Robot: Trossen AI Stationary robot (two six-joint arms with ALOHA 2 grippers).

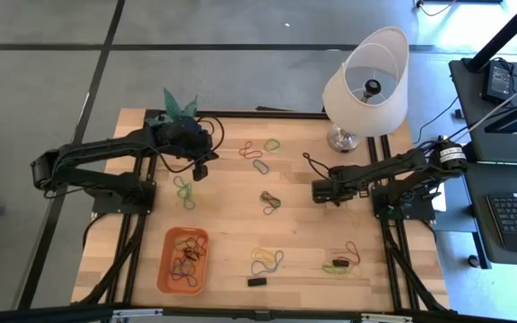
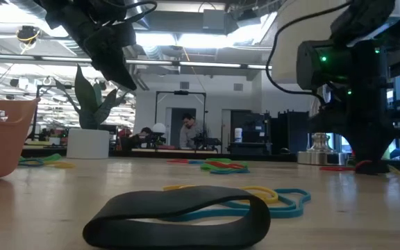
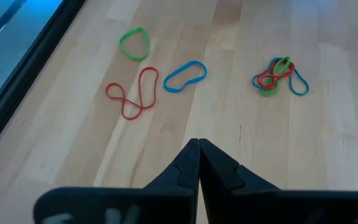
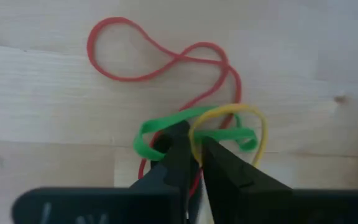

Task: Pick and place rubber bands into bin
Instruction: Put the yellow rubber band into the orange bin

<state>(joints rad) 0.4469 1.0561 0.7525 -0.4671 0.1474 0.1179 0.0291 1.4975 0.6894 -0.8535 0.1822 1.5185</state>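
Observation:
The orange bin (image 1: 183, 261) lies near the table's near left corner with several rubber bands in it. Loose rubber bands lie scattered over the wood, among them a green one (image 1: 184, 190) just nearward of my left gripper (image 1: 201, 172). That gripper is shut and empty, raised above the table; its wrist view shows it (image 3: 199, 146) over green (image 3: 135, 45), red (image 3: 132, 93) and blue (image 3: 184, 75) bands. My right gripper (image 1: 315, 191) is down at the table right of centre, shut on a small tangle of yellow, green and red bands (image 4: 197, 124). My right gripper (image 4: 194, 143) pinches a strand of the yellow band (image 4: 194, 134) between its two fingertips, coming from above and pointing down. The green band (image 4: 146, 138) loops around the outside of one fingertip. The tangle lies on the table, and the red band (image 4: 160, 62) trails away across the wood.
A white lamp (image 1: 366, 81) stands at the far right of the table and a potted plant (image 1: 179, 108) at the far left. A wide black rubber band lies near the near edge. More band clusters lie at centre (image 1: 270, 201) and near right (image 1: 344, 262).

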